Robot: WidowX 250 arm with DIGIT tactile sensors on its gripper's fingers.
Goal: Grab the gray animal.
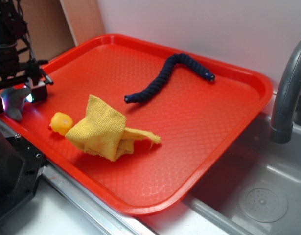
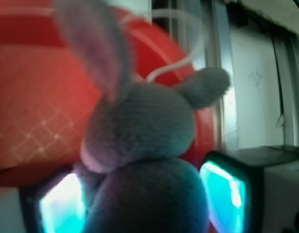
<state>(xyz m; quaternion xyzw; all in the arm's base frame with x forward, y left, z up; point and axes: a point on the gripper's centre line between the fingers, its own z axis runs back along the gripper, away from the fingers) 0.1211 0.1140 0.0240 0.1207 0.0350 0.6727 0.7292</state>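
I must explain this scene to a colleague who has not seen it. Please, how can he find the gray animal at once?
Start at the big red plastic tray and go to its left edge, where the robot's black gripper hangs. The small gray plush animal is clamped between its fingers, beside the yellow rubber duck. Unlike the duck, the folded yellow cloth and the dark blue braided rope, it is gray, fuzzy and long-eared.

A pale wall [image 1: 189, 24] stands behind a gray sink [image 1: 258, 196] and faucet [image 1: 287, 93].

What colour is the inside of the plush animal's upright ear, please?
Pale pink, on the gray animal; the wrist view shows it best.
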